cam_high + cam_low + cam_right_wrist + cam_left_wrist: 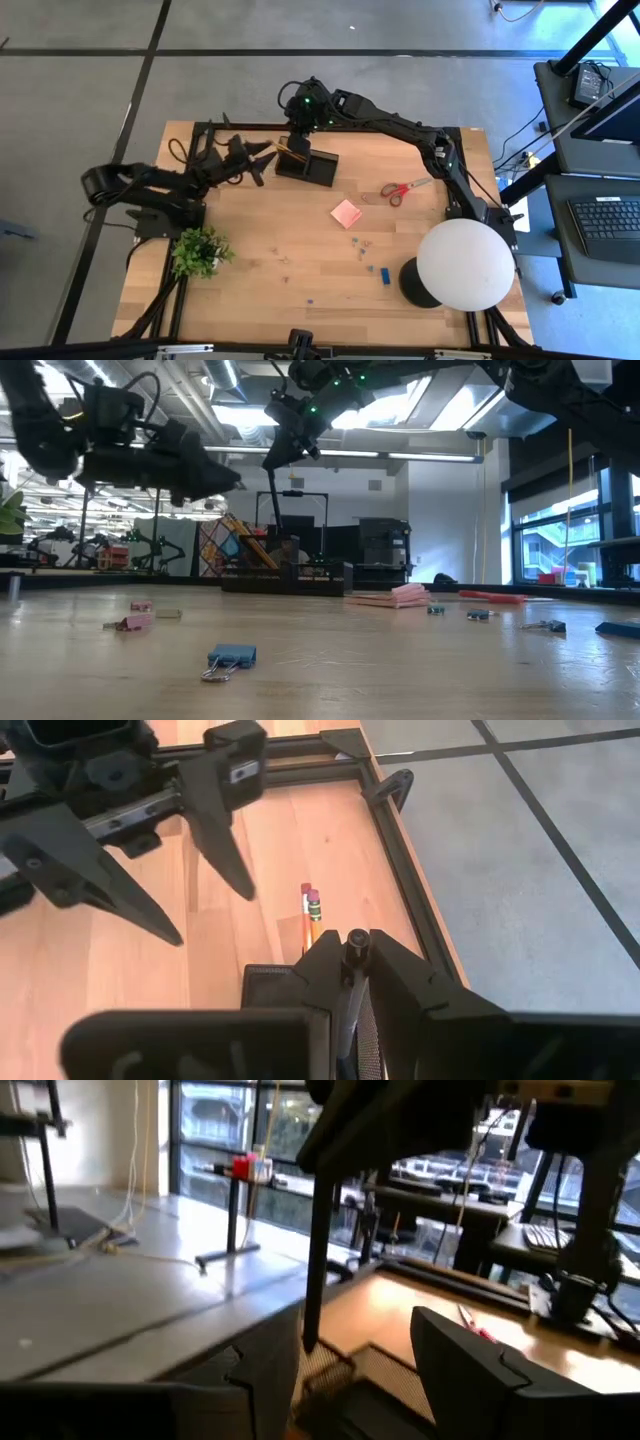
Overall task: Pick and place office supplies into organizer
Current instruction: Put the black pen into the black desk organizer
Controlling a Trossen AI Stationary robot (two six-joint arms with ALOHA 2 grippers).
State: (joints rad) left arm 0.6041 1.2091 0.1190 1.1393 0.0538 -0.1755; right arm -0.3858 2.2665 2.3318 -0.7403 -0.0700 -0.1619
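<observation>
I've got the right gripper [350, 955] tilted over the organizer [318, 166], fingers clamped tog. on a black pen [273, 520] that hangs point-down above the tall cup. In the low view the pen runs from the gripper down toward the organizer at the far edge of the table; its tip looks at or just inside the cup mouth, can't tell which. Two pencils [311, 916], eraser ends up, already stand in the cup, beside where the pen is going.

Left gripper [262, 158] is just left of the organizer, fingers spread apart, nothing between them. From the right wrist cam I see its two dark fingers [222, 815] splayed wide over bare wood near the cup. It's moving for now.

So the step in hand, as I read it: pen drop into the cup, w/ the right arm. Next move needs: keep the pen roughly vertical, come down till the tip is clearly below the rim, clear of the pencils, then release. If I release while it's tilted it may tip out over the low tray side.

Rest of the supplies lie well away from the organizer, toward the lamp [464, 262]: red scissors [405, 188], pink sticky pad [346, 213], blue block [384, 274], small clips [358, 245] scattered betw. the pad and the block. A blue binder clip [230, 658] lies closest to the low cam. Plenty left to do.
</observation>
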